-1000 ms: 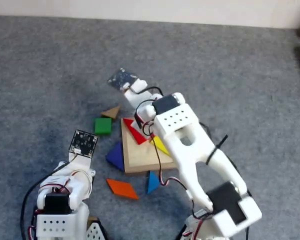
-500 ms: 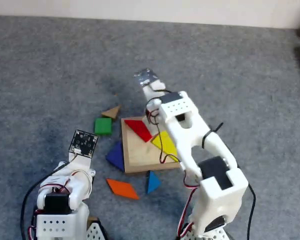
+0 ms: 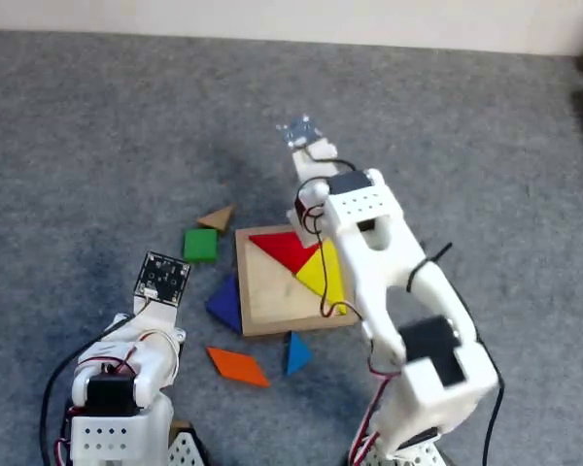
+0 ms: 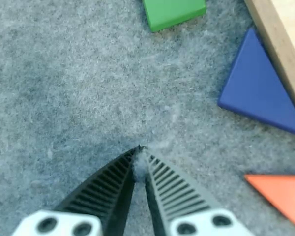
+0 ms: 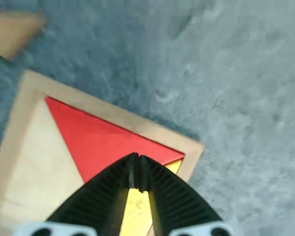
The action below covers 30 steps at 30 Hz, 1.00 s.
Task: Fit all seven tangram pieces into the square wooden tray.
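Note:
The square wooden tray (image 3: pixel 272 309) lies mid-table. A red triangle (image 3: pixel 285 249) and a yellow triangle (image 3: pixel 321 270) rest inside it along its far and right sides. Outside it lie a green square (image 3: pixel 200 244), a tan triangle (image 3: pixel 217 217), a dark blue triangle (image 3: pixel 225 303), an orange parallelogram (image 3: pixel 238 365) and a small blue triangle (image 3: pixel 296 352). My right gripper (image 5: pixel 137 172) is shut and empty, just above where the red triangle (image 5: pixel 108 145) meets the yellow triangle (image 5: pixel 136 211). My left gripper (image 4: pixel 140 153) is shut and empty over bare carpet, short of the green square (image 4: pixel 173 12) and dark blue triangle (image 4: pixel 258 91).
Grey carpet covers the table. The right arm (image 3: pixel 389 282) stretches over the tray's right side. The left arm (image 3: pixel 126 388) sits at the near left. The tray rim (image 4: pixel 280 39) and orange parallelogram (image 4: pixel 280 194) lie beside the left gripper's path.
The right arm has swung to the right and away from the green square. The red triangle has slid toward the tray's far right, up against the yellow one. The left arm is still.

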Motion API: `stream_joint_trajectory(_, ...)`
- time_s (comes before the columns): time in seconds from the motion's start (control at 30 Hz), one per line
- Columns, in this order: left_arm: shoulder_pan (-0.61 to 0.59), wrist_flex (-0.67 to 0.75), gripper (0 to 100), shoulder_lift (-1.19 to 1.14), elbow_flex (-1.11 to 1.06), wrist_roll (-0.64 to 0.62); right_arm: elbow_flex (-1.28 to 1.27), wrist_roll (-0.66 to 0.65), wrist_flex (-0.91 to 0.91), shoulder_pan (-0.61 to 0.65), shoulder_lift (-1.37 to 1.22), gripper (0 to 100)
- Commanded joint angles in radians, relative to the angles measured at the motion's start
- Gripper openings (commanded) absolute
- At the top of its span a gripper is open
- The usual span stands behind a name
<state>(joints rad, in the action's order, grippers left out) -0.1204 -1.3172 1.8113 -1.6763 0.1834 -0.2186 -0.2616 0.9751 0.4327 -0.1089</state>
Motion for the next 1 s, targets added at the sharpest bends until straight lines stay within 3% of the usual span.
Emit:
stream_joint_trajectory(0.0, -0.016, -0.005, 0, 0.012, -0.019, -0.011, -0.016, 0.014, 0.013, -0.016, 0.137, 0.5)
stream_joint_trajectory(0.23, -0.016, -0.005, 0, 0.01, -0.019, -0.011, -0.12, 0.038, 0.019, -0.01, 0.262, 0.5)
stream_joint_trajectory(0.47, -0.016, -0.005, 0, 0.01, -0.019, -0.011, -0.183, 0.344, 0.157, 0.024, 0.441, 1.0)
stream_joint_trajectory(0.7, -0.016, -0.005, 0, 0.01, -0.019, -0.011, -0.232, 0.453, 0.303, 0.157, 0.487, 1.7)
stream_joint_trajectory(0.97, -0.016, -0.005, 0, 0.01, -0.019, -0.011, -0.415, 0.531, 0.308, 0.282, 0.487, 24.1)
